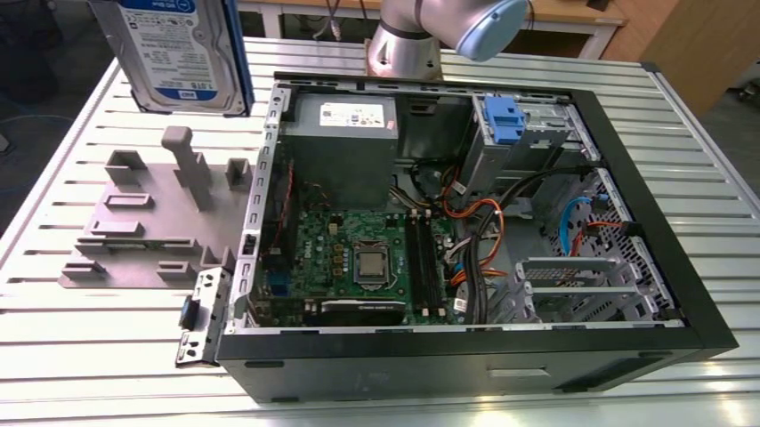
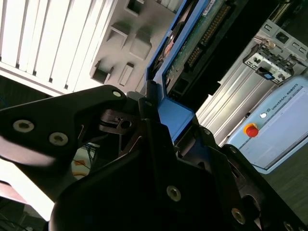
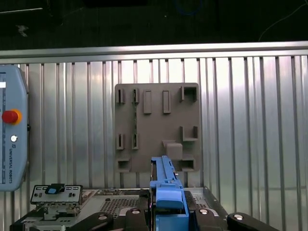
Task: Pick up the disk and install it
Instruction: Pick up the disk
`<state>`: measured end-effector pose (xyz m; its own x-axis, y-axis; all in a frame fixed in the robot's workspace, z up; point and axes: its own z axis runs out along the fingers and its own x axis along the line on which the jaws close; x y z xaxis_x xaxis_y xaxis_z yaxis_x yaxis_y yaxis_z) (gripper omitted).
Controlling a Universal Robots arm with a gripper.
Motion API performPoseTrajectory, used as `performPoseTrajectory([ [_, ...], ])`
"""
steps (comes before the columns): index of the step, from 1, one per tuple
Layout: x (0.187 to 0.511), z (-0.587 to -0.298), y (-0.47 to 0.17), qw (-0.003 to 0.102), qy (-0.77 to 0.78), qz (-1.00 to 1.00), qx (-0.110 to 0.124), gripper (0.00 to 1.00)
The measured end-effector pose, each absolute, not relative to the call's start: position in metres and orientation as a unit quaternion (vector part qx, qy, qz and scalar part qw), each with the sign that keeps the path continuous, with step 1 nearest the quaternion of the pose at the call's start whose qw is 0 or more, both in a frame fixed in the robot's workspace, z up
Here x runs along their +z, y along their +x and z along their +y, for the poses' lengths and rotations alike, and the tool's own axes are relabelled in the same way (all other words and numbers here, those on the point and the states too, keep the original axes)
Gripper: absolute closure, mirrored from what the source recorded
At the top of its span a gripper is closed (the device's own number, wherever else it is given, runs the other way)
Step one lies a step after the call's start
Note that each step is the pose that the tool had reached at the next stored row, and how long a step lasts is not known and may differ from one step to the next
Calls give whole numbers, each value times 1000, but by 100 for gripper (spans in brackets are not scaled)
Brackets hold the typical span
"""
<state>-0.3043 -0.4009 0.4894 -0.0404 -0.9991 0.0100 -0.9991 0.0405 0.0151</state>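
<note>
The disk (image 1: 178,53), a silver drive with a blue-and-white label and blue side rails, hangs high above the slatted table at the exterior view's upper left, over the grey holder plate (image 1: 155,222). In the first wrist view my gripper (image 3: 168,214) is shut on the disk (image 3: 166,187), whose blue rail sticks out edge-on between the black fingers. The second wrist view shows the same grip, the black fingers (image 2: 120,130) clamping the disk (image 2: 192,43) by its blue rail, with its circuit-board side showing.
An open black computer case (image 1: 665,267) lies on the table at the exterior view's right, with a grey power-supply box (image 1: 342,133), motherboard (image 1: 356,258), cables and a blue bracket (image 1: 505,120) in the drive bay. A pendant with a red button (image 3: 9,139) lies on the table.
</note>
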Motion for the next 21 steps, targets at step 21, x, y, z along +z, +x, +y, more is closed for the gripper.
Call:
performPoseTrajectory([
  [21, 489, -402, -264, 9, 693, -721, -2, 63],
])
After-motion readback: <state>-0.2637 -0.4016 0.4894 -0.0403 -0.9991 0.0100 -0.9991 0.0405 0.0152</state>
